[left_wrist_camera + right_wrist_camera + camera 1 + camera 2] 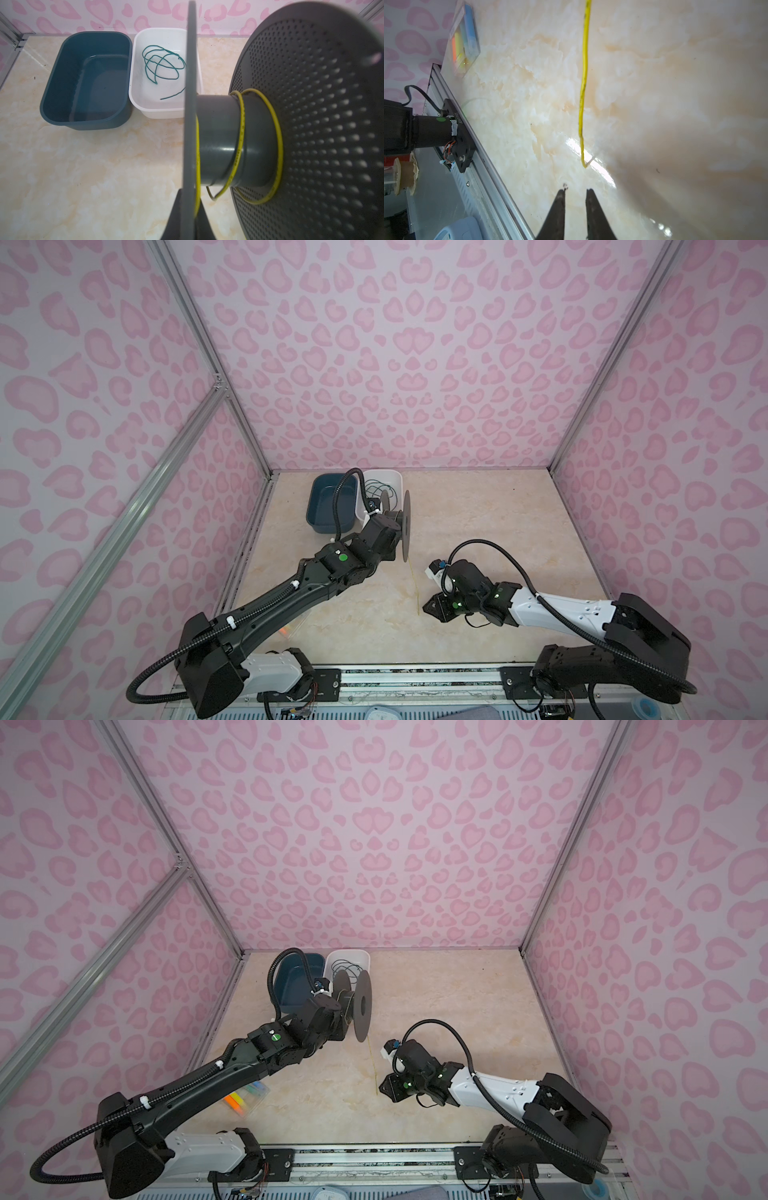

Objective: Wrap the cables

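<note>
Left wrist view: left claw (188, 193) is clamped on the near flange of the grey spool (218, 141), with the flange edge-on between the fingers. The yellow cable (241, 128) makes a few loose turns round the hub. They are not snug, and one loop sags off toward the perforated far flange. The green cable (162, 62) lies in loose loops inside the white bin (166, 113). The blue bin (87, 79) is right beside it; can't tell if the walls touch.

In both top views the spool sits left of centre, just in front of the bins, with its flanges upright. In a top view the yellow tail (413, 585) runs from the spool's lower rim down toward lower centre of the frame. It ends just left of the right claw (426, 608).

Right wrist view: the right claw's jaws are a narrow gap apart with nothing between them. The yellow cable's free end touches the marbled surface (529, 104) just ahead of the tips, clear of both.

In a top view a clear case of coloured markers (245, 1100) sits lower left, beside the left arm.
</note>
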### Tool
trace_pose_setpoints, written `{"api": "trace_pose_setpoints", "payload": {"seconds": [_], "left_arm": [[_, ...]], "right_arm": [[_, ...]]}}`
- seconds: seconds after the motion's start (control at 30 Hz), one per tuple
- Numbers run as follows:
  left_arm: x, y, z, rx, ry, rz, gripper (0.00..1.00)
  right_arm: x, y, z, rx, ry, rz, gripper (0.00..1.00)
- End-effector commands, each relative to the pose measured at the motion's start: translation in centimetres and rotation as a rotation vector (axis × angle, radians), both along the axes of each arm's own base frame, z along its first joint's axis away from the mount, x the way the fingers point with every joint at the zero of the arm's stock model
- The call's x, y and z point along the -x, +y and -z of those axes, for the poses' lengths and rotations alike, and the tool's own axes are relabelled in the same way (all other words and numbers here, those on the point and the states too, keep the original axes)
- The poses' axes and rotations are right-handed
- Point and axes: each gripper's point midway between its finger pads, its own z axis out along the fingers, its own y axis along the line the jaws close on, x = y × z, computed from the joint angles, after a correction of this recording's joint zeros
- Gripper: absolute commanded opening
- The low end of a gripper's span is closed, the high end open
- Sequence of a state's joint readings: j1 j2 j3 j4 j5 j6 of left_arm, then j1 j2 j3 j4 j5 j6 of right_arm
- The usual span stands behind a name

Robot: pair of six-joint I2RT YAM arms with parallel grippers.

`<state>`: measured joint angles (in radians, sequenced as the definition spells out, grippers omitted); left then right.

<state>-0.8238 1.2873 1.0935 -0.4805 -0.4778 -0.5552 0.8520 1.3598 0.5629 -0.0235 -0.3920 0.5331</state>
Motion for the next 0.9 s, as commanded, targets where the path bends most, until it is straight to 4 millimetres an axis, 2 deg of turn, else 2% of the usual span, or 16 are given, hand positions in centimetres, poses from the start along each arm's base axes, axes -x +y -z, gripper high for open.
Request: {"api": "trace_pose_setpoints", "payload": {"seconds": [0.0, 0.13, 0.2, 0.33, 0.37, 0.4, 0.6, 0.73, 0.87], "left_arm": [[-0.8, -0.6, -1.6, 0.080, -0.052, -0.020, 0.04], [-0.6, -0.5, -1.5, 0.088, -0.052, -0.022, 0.04], [-0.6, -0.4, -1.5, 0.091, -0.053, -0.023, 0.04], [-0.5, -0.3, -1.7, 0.099, -0.056, -0.025, 0.04], [-0.5, -0.3, -1.8, 0.099, -0.058, -0.026, 0.04], [-0.5, -0.2, -1.8, 0.100, -0.059, -0.028, 0.04], [-0.7, 0.4, -2.0, 0.085, -0.076, -0.049, 0.04], [-1.8, 1.1, -2.2, 0.025, -0.095, -0.092, 0.04], [-3.3, 1.1, -1.8, -0.057, -0.095, -0.120, 0.04]], "right_arm": [[-1.5, 1.1, -0.6, -0.027, -0.056, 0.033, 0.25], [-2.0, 1.8, -0.3, -0.010, -0.073, 0.041, 0.32], [-2.4, 2.2, 0.0, -0.003, -0.075, 0.036, 0.32], [-3.1, 2.5, 0.7, 0.027, -0.074, 0.049, 0.15], [-3.1, 2.5, 0.7, 0.028, -0.072, 0.052, 0.06], [-3.0, 2.6, 0.7, 0.026, -0.070, 0.050, 0.00], [-1.2, 2.1, -0.2, 0.070, -0.091, 0.015, 0.00], [0.9, 1.0, -1.8, 0.164, -0.149, -0.024, 0.00], [2.1, 0.0, -5.8, 0.206, -0.245, -0.052, 0.00]]}}
